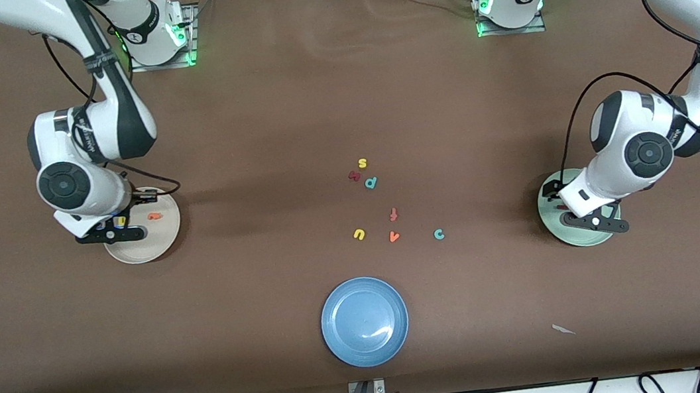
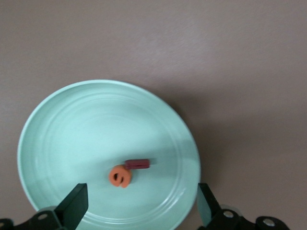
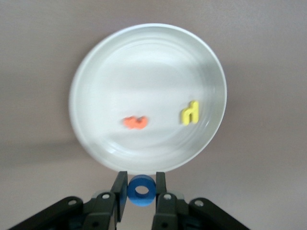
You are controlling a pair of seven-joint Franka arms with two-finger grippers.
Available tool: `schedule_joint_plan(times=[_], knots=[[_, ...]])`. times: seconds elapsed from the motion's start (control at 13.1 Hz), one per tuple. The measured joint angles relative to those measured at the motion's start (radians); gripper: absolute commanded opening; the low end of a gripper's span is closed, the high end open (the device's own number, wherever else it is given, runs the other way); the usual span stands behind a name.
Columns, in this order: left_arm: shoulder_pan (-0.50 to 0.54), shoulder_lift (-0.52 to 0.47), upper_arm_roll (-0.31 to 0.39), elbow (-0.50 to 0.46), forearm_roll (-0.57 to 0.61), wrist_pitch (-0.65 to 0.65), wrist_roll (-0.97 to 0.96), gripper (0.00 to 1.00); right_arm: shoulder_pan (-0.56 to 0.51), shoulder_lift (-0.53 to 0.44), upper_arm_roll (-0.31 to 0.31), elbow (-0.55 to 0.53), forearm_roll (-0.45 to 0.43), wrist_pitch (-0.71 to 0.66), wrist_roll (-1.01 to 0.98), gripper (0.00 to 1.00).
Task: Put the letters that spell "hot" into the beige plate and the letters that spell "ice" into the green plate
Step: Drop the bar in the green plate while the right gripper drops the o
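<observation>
right gripper clamps blue "o" over beige plate, for dropping | left gripper spread over green plate, "i" delivered

No legible text or labels.

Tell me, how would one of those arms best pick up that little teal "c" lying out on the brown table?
Probably straight down from above. The teal "c" lies flat on the table, apart from the orange-red "v", so nothing crowds it. The fingers should pinch across its curved outer edges, one on each side. The left gripper, open over the green plate, is the nearer one.
</observation>
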Motion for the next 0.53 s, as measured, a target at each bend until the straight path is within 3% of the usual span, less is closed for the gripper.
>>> schedule_joint_plan(times=[0.3,0.38,0.53], knots=[[-0.013,0.000,-0.068,0.000,-0.004,0.000,-0.154,1.00,-0.061,0.060,-0.010,-0.104,0.008,0.218,-0.120,0.19],[-0.028,0.001,-0.081,0.000,-0.004,0.000,-0.210,1.00,-0.068,0.075,-0.010,-0.113,0.016,0.245,-0.133,0.24],[-0.086,0.007,-0.086,0.000,-0.005,0.000,-0.325,1.00,-0.075,0.089,-0.010,-0.114,0.063,0.259,-0.174,0.63]])
